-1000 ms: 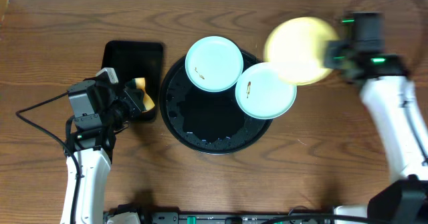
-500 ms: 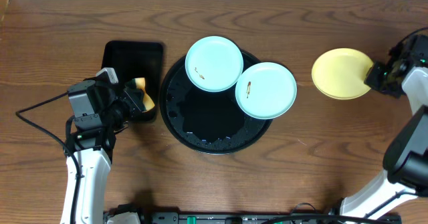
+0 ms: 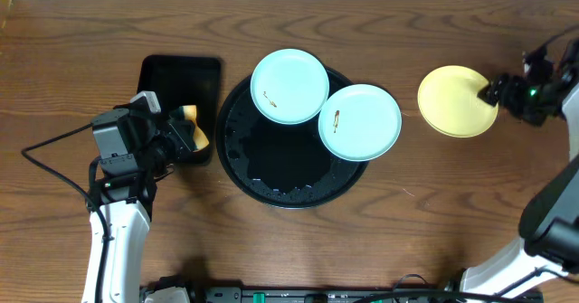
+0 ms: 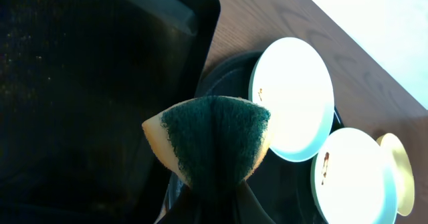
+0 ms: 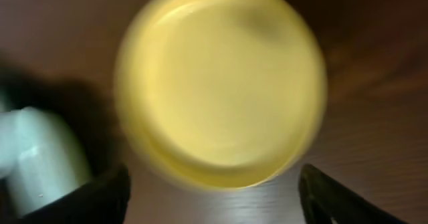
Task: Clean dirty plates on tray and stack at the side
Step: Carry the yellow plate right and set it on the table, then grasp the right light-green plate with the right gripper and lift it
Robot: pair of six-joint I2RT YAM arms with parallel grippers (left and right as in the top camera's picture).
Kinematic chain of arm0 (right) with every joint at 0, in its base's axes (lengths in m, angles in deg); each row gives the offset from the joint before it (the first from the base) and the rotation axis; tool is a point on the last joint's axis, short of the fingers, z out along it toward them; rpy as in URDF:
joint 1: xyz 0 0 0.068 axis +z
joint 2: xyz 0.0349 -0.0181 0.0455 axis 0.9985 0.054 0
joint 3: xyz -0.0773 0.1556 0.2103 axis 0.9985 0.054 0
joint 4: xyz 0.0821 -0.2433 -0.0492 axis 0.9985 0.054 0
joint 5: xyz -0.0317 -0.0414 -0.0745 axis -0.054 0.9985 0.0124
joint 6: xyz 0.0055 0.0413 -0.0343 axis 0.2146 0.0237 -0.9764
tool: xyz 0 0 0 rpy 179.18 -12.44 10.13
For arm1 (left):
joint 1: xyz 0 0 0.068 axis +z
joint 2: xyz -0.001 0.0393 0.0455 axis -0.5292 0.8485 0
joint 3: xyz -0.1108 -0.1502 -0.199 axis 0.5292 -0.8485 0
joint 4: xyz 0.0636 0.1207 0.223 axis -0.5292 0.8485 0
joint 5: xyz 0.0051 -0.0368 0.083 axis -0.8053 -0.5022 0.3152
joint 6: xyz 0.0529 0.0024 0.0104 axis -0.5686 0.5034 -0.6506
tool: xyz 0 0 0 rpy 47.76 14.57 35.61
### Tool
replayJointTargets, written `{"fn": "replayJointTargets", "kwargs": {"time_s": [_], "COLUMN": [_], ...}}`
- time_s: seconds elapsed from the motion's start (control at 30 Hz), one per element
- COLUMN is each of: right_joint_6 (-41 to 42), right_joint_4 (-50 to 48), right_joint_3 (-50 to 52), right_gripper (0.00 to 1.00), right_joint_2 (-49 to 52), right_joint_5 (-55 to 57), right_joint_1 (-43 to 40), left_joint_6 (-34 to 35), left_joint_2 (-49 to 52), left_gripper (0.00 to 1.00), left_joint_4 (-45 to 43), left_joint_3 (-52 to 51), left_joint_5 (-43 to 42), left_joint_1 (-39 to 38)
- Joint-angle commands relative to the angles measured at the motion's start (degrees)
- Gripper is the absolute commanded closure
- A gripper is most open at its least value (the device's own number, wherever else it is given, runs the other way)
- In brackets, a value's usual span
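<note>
Two pale mint-blue plates [image 3: 289,86] [image 3: 360,122], each with a small brown smear, rest on the far and right rim of the round black tray [image 3: 271,172]. A pale yellow plate [image 3: 457,100] lies flat on the table to the right of the tray. My right gripper [image 3: 495,92] is at its right edge, open; in the right wrist view the yellow plate [image 5: 221,83] lies beyond the spread right gripper [image 5: 214,200], apart from both fingers. My left gripper [image 3: 181,136] is shut on a yellow-and-green sponge [image 4: 210,140] over the rectangular tray's right edge.
A smaller rectangular black tray [image 3: 181,77] lies left of the round one. A black cable [image 3: 54,145] runs across the table by the left arm. The left wrist view shows both mint-blue plates [image 4: 292,97] [image 4: 351,177] and the yellow plate's edge [image 4: 399,174].
The right gripper carried the yellow plate from beside the tray to the table's right side, then opened and let it go. The left arm has not moved.
</note>
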Motion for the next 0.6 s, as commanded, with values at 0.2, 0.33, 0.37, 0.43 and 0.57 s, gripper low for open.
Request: {"fn": "replayJointTargets", "kwargs": {"time_s": [0.2,0.33,0.37,0.43,0.57], "right_joint_6": [0.83,5.18,5.86,7.65,10.38], "right_joint_4": [12.13,12.15,12.04,11.32,6.88], "right_joint_3": [-2.82,-1.09,-0.22,1.84,6.88], "right_gripper": [0.38,0.39,0.38,0.38,0.39], "right_joint_2": [-7.26,-7.19,-7.19,-7.19,-7.19], "right_joint_5": [-1.09,9.94,13.29,18.34,22.05], "right_joint_1": [17.99,25.68,27.58,30.25,33.07], "left_joint_6": [-1.05,-1.03,-1.03,-1.03,-1.03], "left_joint_2": [-0.13,-0.13,-0.13,-0.13,-0.13], "left_gripper": [0.92,0.92,0.92,0.92,0.92], "left_joint_4": [-0.46,-0.5,-0.5,-0.5,-0.5], "left_joint_3": [1.68,1.68,1.68,1.68,1.68], "left_joint_5": [1.01,0.98,0.98,0.96,0.96], "left_joint_1": [0.24,0.24,0.24,0.24,0.24]}}
